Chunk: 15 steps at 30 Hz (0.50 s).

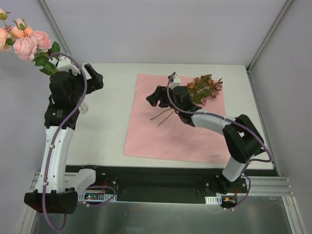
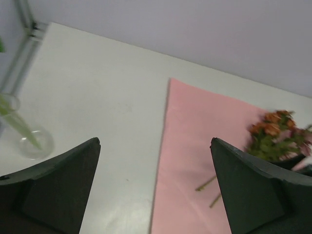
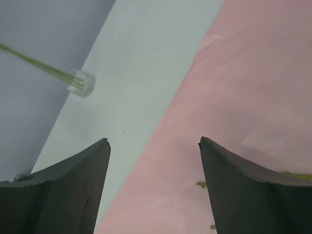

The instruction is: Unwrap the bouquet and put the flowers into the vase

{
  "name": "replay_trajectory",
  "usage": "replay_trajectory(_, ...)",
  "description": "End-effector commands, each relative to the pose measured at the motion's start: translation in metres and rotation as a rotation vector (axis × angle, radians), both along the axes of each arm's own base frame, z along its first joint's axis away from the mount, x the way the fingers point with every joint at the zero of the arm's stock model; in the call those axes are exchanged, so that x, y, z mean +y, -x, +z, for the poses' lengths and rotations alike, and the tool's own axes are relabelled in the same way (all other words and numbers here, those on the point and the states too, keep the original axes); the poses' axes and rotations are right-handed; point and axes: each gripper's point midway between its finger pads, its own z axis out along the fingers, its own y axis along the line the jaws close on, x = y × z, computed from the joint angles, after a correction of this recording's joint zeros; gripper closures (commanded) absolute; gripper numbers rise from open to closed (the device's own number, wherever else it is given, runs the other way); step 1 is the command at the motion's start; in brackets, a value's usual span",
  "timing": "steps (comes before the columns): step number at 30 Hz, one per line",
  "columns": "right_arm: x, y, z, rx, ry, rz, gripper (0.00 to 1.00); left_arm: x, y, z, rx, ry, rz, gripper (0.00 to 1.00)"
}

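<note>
- At the left gripper (image 2: 156, 141): jaws spread wide, nothing between them, hovering above the bare white table (image 1: 112, 122) at the left of the top view.
- Lower left in the left wrist view: the vase (image 2: 34, 141), clear glass with green stems (image 2: 19, 127) standing in it, well apart from the fingers.
- Upper left corner of the top view, above that arm: pink roses (image 1: 27, 41) (some heads cut off by the frame edge).
- At the right gripper (image 3: 153, 141): likewise spread wide and empty, over the left part of the pink paper (image 1: 146, 131).
- Just right of it in the top view: rust-orange flowers (image 1: 204, 87) lying flat on the paper, heads toward the upper right, thin stems passing under the wrist and ending near the right finger; contact impossible to tell.
</note>
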Motion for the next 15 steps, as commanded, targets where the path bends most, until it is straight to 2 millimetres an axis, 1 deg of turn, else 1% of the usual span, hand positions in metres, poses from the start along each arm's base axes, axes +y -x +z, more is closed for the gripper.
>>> replay_trajectory(1, -0.066, -0.036, -0.003, 0.125, 0.082, -0.447, 0.23, -0.079, -0.008, -0.020, 0.073, 0.186, -0.416, 0.08)
replay_trajectory(2, -0.080, -0.036, -0.010, 0.163, 0.100, -0.519, 0.23, -0.089, -0.011, -0.025, 0.103, 0.227, -0.450, 0.09)
replay_trajectory(3, -0.094, -0.030, -0.027, 0.258, 0.108, -0.606, 0.23, -0.104, -0.013, -0.031, 0.131, 0.234, -0.507, 0.10)
replay_trajectory(4, -0.114, -0.033, -0.031, 0.278, 0.117, -0.703, 0.22, -0.120, -0.020, -0.047, 0.187, 0.243, -0.565, 0.10)
replay_trajectory(6, -0.131, -0.028, -0.043, 0.340, 0.124, -0.779, 0.23, -0.141, -0.024, -0.056, 0.219, 0.220, -0.631, 0.10)
replay_trajectory(7, -0.140, -0.028, -0.048, 0.368, 0.106, -0.848, 0.24, -0.165, -0.023, -0.070, 0.267, 0.217, -0.695, 0.11)
replay_trajectory(8, -0.147, -0.026, -0.053, 0.392, 0.115, -0.890, 0.25, -0.174, -0.024, -0.070, 0.269, 0.204, -0.724, 0.11)
replay_trajectory(9, -0.154, -0.020, -0.058, 0.432, 0.164, -0.925, 0.30, -0.186, -0.023, -0.075, 0.285, 0.197, -0.756, 0.11)
replay_trajectory(10, -0.159, -0.020, -0.067, 0.459, 0.177, -0.976, 0.33, -0.203, -0.022, -0.087, 0.321, 0.189, -0.797, 0.12)
replay_trajectory(11, -0.162, -0.018, -0.071, 0.473, 0.203, -0.990, 0.35, -0.212, -0.020, -0.089, 0.330, 0.186, -0.834, 0.13)
replay_trajectory(12, -0.161, -0.019, -0.071, 0.479, 0.220, -0.994, 0.40, -0.219, -0.019, -0.094, 0.347, 0.189, -0.856, 0.14)
replay_trajectory(13, -0.162, -0.021, -0.079, 0.483, 0.242, -0.999, 0.43, -0.225, -0.019, -0.104, 0.380, 0.201, -0.879, 0.15)
replay_trajectory(14, -0.163, -0.022, -0.082, 0.486, 0.249, -1.000, 0.46, -0.231, -0.013, -0.108, 0.404, 0.225, -0.914, 0.17)
replay_trajectory(15, -0.162, -0.024, -0.084, 0.489, 0.247, -1.000, 0.52, -0.234, -0.011, -0.115, 0.426, 0.237, -0.926, 0.18)
